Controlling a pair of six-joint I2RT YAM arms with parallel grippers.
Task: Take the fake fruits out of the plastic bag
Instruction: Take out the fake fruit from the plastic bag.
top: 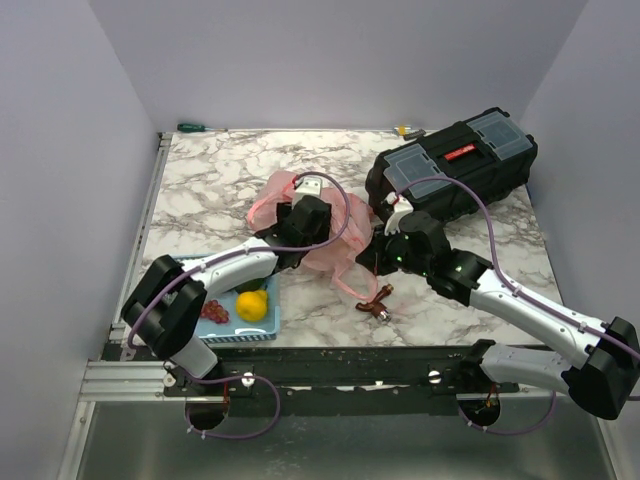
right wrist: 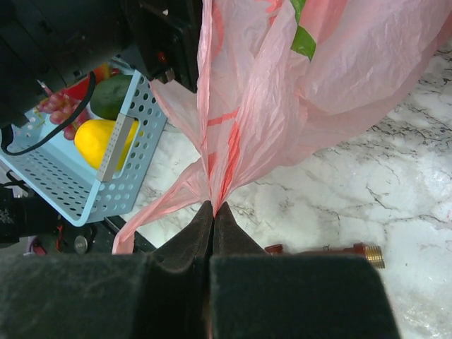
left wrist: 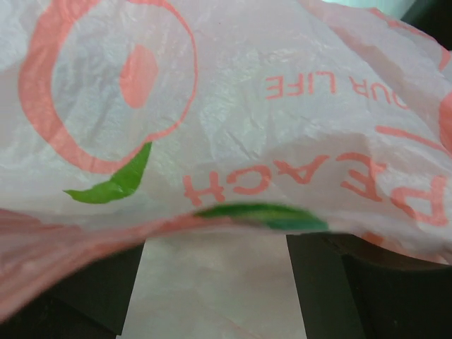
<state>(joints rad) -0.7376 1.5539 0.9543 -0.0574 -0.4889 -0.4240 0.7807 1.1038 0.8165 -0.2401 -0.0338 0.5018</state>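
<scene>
While the right end effector (right wrist: 212,210) was clenched tight on a bunched-up fold of the plastic bag (right wrist: 339,85), the rest of the bag fanned out ahead of its tips and sagged onto the marble table (right wrist: 395,205). The left end effector (left wrist: 215,289) had its fingers (left wrist: 85,296) spread apart, released, with the printed pink film draped over and between them. Couldn't tell what was inside the bag. One yellow fake fruit (right wrist: 106,138) lay in the blue basket (right wrist: 67,180), off to the right end effector's left, beside the grapes (right wrist: 60,106) and avocado (right wrist: 113,95).
</scene>
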